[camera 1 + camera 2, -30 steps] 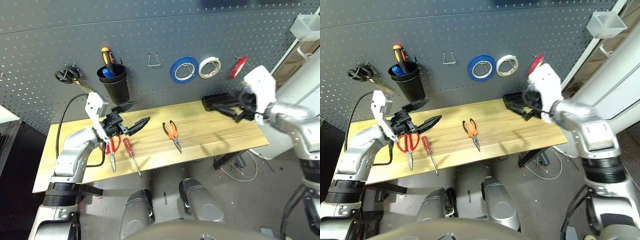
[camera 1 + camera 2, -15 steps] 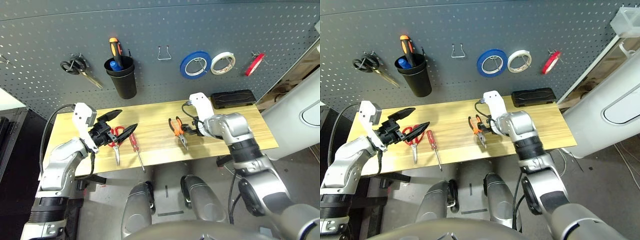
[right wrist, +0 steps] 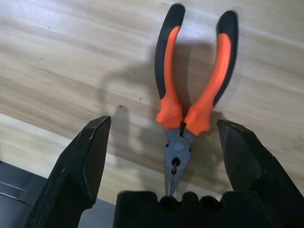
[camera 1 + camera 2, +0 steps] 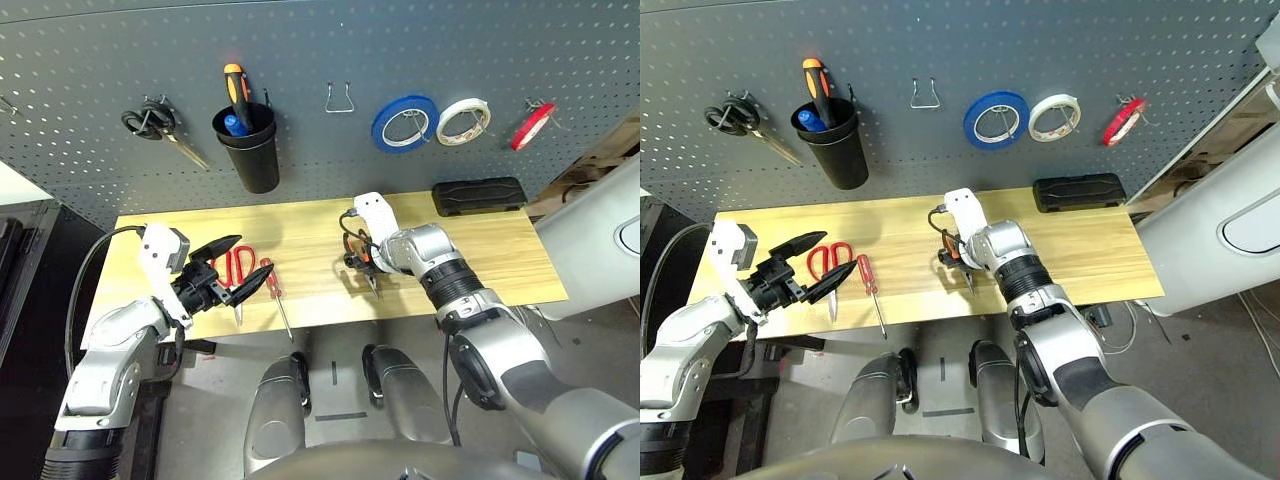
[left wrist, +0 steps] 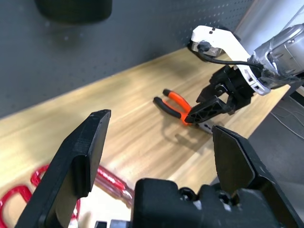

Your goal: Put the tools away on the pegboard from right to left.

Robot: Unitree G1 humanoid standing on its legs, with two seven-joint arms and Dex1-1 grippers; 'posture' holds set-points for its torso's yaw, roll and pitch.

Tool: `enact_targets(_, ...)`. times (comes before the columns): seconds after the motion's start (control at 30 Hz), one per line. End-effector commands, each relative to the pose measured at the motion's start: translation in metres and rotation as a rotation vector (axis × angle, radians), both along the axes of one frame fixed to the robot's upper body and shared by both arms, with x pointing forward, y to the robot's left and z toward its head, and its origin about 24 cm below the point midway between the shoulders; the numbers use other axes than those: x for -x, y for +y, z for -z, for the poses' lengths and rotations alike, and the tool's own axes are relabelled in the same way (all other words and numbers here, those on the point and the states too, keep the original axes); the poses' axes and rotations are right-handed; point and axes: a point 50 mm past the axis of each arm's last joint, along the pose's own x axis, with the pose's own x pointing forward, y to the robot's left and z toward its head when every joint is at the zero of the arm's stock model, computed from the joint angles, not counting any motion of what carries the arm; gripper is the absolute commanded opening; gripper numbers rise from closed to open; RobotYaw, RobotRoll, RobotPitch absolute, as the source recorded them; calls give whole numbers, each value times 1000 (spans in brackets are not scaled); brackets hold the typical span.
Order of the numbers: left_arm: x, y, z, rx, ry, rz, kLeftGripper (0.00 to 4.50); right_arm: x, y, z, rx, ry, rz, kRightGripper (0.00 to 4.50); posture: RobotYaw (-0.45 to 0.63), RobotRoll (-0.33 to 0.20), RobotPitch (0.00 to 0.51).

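On the far left of the dark grey pegboard [image 4: 80,60], black-handled scissors [image 4: 152,123] hang from a hook. At their 3 o'clock a black cup [image 4: 247,148] holds an orange-and-black screwdriver [image 4: 236,88] and a blue-handled tool. Further along the board come a bare wire hook [image 4: 340,99], a blue tape roll [image 4: 403,123], a white tape roll [image 4: 463,120] and, at the far right, the thin red tape ring [image 4: 532,125], already on its hook.

On the wooden table [image 4: 500,260], the left gripper [image 4: 236,267] hovers over the left end, its two black fingers spread wide and holding nothing. The red-handled scissors [image 4: 234,277] lie flat under its fingers, and the small red-handled screwdriver [image 4: 274,294] lies just beside them at their 3 o'clock, tip toward the near edge.

Near the table's middle, the right gripper [image 3: 165,156] points down over the orange-handled pliers [image 3: 190,102], fingers wide apart on either side of the pliers' nose without closing on it. The pliers lie flat, handles toward the pegboard. A black case [image 4: 480,195] sits at the table's back right, at 2 o'clock from the pliers.
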Motion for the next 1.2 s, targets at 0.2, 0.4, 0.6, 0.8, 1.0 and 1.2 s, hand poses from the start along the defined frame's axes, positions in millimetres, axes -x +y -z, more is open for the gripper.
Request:
enact_targets(0.2, 5, -5, 0, 18, 13, 0, 4500, 0, -4, 7, 43, -6, 23, 4458, 57, 0, 253)
enact_targets(0.4, 9, -8, -1, 24, 12, 1, 4500, 2, -9, 18, 65, 9, 30, 4458, 94, 0, 260)
enact_targets(0.6, 18, -10, -5, 25, 8, -15, 4500, 0, -8, 23, 67, 3, 36, 4085, 141, 0, 260)
enact_targets(0.8, 18, -8, -10, 17, -11, -32, 4500, -2, -8, 24, 58, -9, 30, 2089, 152, 0, 244)
enact_targets(1.0, 2, -4, -14, 22, -53, -27, 4500, -11, -19, -1, 3, -134, -6, 2087, 77, 0, 197)
enact_targets(1.2, -12, 0, -19, 73, -68, 47, 4500, 6, -38, -47, -94, -304, -95, 2087, -9, 0, 158)
